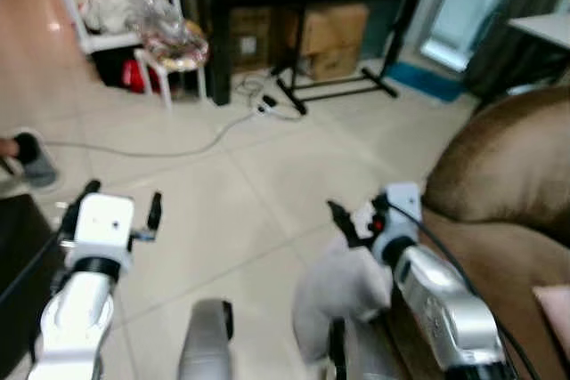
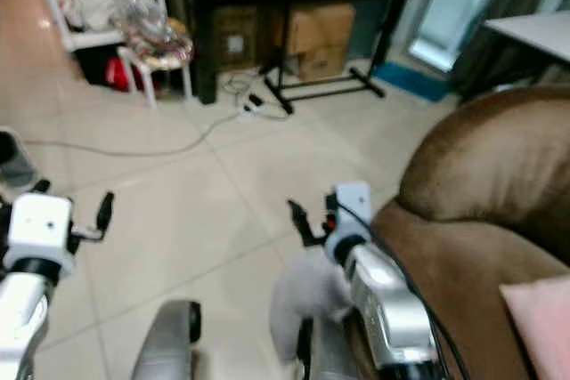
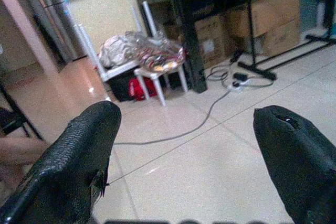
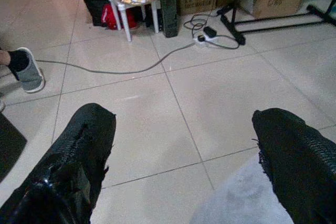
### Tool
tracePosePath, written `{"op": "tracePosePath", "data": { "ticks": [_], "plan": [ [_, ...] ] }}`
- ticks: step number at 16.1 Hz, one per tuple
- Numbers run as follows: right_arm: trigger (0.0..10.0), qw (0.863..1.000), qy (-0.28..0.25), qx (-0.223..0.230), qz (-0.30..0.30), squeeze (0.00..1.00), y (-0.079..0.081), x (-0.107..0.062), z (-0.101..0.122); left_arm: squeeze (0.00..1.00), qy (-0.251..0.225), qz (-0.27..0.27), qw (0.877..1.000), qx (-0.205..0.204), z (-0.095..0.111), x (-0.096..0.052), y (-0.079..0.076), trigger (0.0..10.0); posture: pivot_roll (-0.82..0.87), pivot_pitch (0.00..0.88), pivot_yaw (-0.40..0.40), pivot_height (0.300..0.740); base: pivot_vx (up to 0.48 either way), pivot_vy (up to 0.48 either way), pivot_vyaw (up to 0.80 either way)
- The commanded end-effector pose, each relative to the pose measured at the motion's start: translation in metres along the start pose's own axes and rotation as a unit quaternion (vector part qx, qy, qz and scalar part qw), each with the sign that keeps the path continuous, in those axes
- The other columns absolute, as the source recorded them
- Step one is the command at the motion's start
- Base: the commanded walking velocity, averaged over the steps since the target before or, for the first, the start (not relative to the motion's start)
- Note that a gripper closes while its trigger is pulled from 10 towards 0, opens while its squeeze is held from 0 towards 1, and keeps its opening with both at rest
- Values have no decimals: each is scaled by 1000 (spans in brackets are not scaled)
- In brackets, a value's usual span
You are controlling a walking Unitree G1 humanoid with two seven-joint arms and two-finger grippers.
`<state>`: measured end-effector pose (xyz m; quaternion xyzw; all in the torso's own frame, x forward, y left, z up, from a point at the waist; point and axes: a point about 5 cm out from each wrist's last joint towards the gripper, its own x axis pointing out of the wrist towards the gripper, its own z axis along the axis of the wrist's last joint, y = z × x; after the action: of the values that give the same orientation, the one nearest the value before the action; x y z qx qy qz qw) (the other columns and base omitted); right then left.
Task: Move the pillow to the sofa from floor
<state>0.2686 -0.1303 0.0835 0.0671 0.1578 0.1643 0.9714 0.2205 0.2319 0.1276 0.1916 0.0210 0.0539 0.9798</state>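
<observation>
A pale grey pillow [image 1: 343,289] lies on the tiled floor against the front of the brown sofa [image 1: 508,166]. My right gripper [image 1: 352,222] hovers just above the pillow's upper edge, open, with nothing between its fingers; in the right wrist view the pillow [image 4: 247,203] shows below the gap between the two black fingers [image 4: 79,150]. My left gripper [image 1: 123,195] is raised over bare tiles to the left, well away from the pillow, also open and holding nothing. A pink cushion [image 2: 539,318] rests on the sofa seat.
A white stool [image 1: 174,51] with a bag on it, cardboard boxes [image 1: 329,37] and black stand legs [image 1: 334,88] line the far side. A grey cable [image 1: 178,147] crosses the floor. A person's foot in a grey slipper [image 4: 26,74] is at the left.
</observation>
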Motion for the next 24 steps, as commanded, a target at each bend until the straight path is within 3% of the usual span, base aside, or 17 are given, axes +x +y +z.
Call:
{"op": "tracePosePath", "data": {
  "ticks": [1, 8, 15, 24],
  "plan": [
    [10000, 1000, -11, -5, -9, 0, -7, -1, 7, 59, -23, -4, 1000, -4, 10, 3, -3, 10000, 33, 0, -81, 581, 0, 0, 0],
    [10000, 999, -17, -30, 2, 0, -4, 0, 9, 82, -26, -10, 999, -20, 9, 2, -1, 10000, 33, 0, -83, 581, 193, 0, 523],
    [10000, 999, -20, -23, -19, 0, -11, 2, 10, 71, -23, -10, 1000, -17, 7, 4, 0, 10000, 33, 0, -83, 581, 336, 0, 0],
    [10000, 1000, 0, -29, -6, 0, -12, 9, 9, 39, -20, -14, 1000, -3, 6, 6, -1, 10000, 24, 0, -73, 572, 0, 0, 0]
  ]
}}
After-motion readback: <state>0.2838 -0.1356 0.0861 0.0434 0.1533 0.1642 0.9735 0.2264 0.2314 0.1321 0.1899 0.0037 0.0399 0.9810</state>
